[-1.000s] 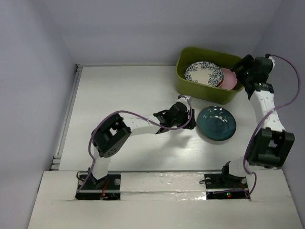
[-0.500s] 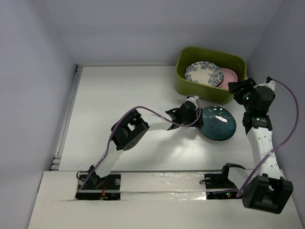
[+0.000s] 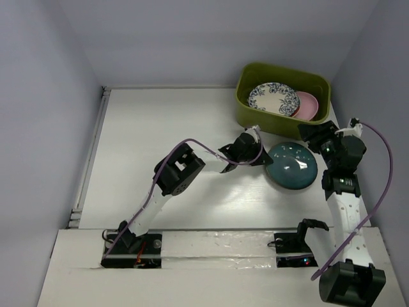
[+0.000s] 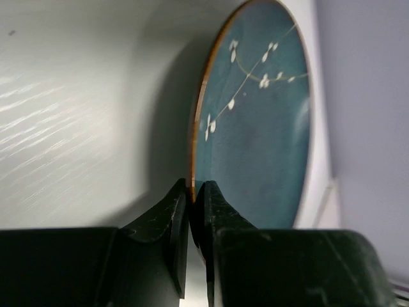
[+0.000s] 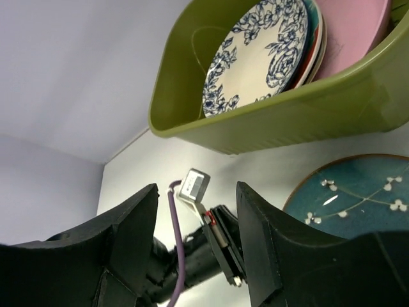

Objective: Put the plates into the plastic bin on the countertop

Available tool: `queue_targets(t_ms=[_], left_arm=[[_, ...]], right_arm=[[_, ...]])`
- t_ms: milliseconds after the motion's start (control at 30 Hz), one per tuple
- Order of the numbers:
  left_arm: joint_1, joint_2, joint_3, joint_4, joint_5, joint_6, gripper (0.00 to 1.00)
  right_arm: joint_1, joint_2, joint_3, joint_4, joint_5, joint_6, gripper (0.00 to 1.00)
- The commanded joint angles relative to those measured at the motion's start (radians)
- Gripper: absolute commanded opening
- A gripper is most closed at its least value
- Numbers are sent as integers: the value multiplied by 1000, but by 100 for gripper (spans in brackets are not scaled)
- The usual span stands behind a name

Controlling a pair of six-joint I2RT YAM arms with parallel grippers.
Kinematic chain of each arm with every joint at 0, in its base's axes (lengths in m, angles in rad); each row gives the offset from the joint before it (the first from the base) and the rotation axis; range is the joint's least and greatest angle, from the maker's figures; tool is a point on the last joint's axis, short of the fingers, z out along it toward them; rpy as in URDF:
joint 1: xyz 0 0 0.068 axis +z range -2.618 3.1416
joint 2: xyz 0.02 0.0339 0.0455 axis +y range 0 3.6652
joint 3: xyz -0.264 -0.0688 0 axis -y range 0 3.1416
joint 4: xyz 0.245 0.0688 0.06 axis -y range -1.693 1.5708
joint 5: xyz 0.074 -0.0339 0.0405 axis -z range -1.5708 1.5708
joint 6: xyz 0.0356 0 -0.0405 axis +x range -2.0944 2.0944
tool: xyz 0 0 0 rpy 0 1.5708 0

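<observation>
A dark teal plate (image 3: 294,166) with white sprigs lies on the white countertop (image 3: 160,128) just in front of the olive-green plastic bin (image 3: 252,112). My left gripper (image 3: 261,157) is shut on that plate's left rim; the left wrist view shows both fingers pinching the thin brown edge of the plate (image 4: 255,128). A white plate with dark flowers (image 3: 273,98) and a pink plate (image 3: 308,106) lean inside the bin. My right gripper (image 3: 310,132) hangs open and empty above the teal plate's far right side, near the bin's front wall.
Pale lilac walls close in the countertop at the back and both sides. In the right wrist view, the bin (image 5: 287,118) holds the flowered plate (image 5: 255,57) with more plates stacked behind it. The left arm's purple cable (image 5: 176,256) shows between the right fingers.
The left gripper has reached the teal plate and shut on its left rim. The right arm has drawn back from over the bin toward the teal plate, its jaws narrower but still open.
</observation>
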State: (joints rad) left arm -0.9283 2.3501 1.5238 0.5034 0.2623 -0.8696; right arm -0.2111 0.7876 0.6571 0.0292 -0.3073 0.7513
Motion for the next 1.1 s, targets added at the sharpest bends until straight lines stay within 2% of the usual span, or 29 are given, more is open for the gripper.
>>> queue_targets(t_ms=[0,133,167,200,233,267,400,533,567,600,667,733,767,967,1067], left_arm=[[9,20,-65,93,67,-46,0],[54,-110,-262,248,106,-98,0],[63,-142,-299,276,113,-106,0],[72,-178,-341,331,121,-111,0],[95,-251,-423,355,138,-130,0],[108,-287,-463,385,147,-143,0],[180,-478,-666,513,195,-200,0],[255,-705,-825,518,204,-192,0],[284,-733,-840,515,213,-192,0],[295,-762,-850,508,222,-192,0],[318,-821,-870,500,258,-195,0],[348,-865,-883,504,287,-209,0],[358,-879,-896,511,291,-215,0],[391,-979,-913,521,347,-241,0],[401,-1011,-907,512,370,-250,0]], right_arm=[[-4,-69,-25,11,-41,-38,58],[-4,-149,-47,-26,-52,-64,57],[-4,-159,-50,-29,-61,-69,54],[-4,-171,-50,-58,-88,-78,45],[-4,-175,-53,-63,-102,-81,31],[7,-179,-57,-66,-117,-86,0],[19,-174,-39,-119,-150,-153,0],[68,-108,-31,-163,-98,-191,63],[82,-90,-36,-161,-89,-196,82],[102,-73,-40,-152,-82,-201,88],[202,-19,-50,-135,-66,-199,94],[324,15,-47,-118,-7,-196,96],[347,28,-51,-109,8,-191,97],[372,79,-108,-48,25,-176,98],[372,117,-125,18,-77,-161,95]])
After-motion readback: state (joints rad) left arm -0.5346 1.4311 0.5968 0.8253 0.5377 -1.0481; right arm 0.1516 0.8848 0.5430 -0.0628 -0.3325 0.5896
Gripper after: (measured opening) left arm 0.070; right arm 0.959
